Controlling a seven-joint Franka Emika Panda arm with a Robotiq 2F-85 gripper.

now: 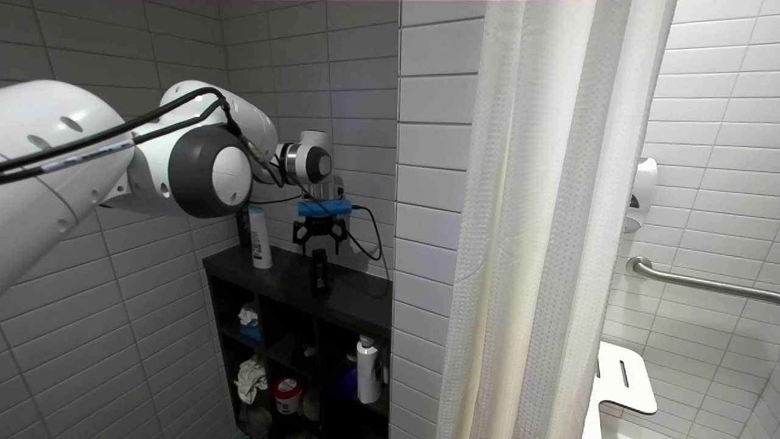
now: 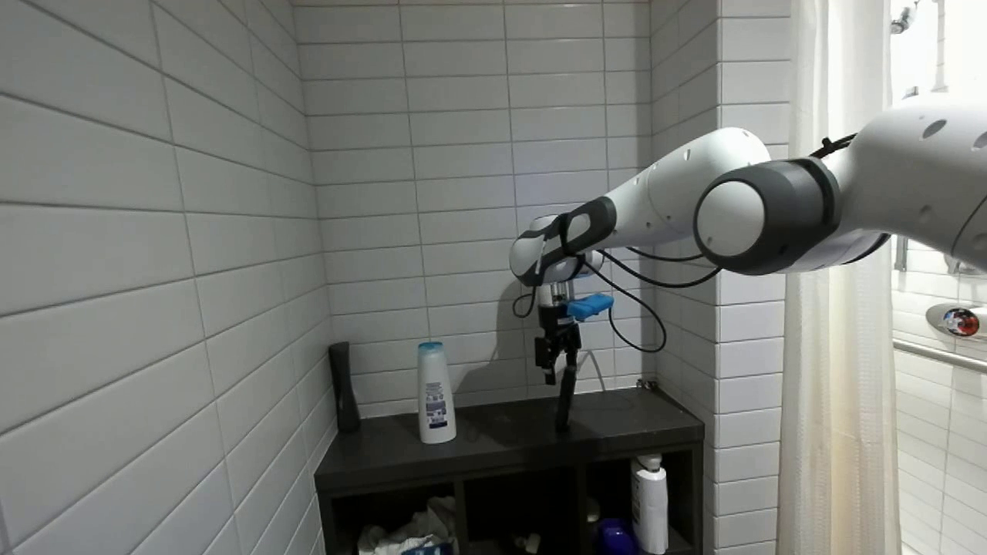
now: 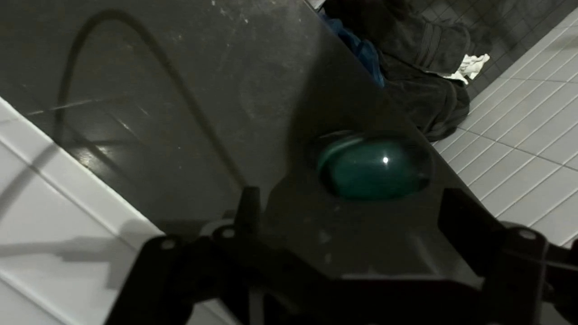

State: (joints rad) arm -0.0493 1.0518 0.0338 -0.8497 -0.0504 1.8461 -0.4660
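Dark bottle [image 1: 319, 272] (green-topped) stands on the shelf [image 2: 497, 422].

Curtain [image 1: 548, 213]: close by in an exterior view angled down toward the shelf unit [image 1: 359, 289].
Back wall [image 2: 463, 154]: faced almost squarely in an exterior view.
End effector [image 3: 350, 201]: wrist view looks past it, closely downward.
Arm [image 2: 694, 185]: in both exterior views, like the shelf unit.

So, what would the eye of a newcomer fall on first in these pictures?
Probably the large white robot arm, reaching in over a dark shelf unit in both exterior views. At its end, open fingers hang near a dark bottle that gleams green in the wrist view. The pale curtain beside the tiled wall also draws the eye.
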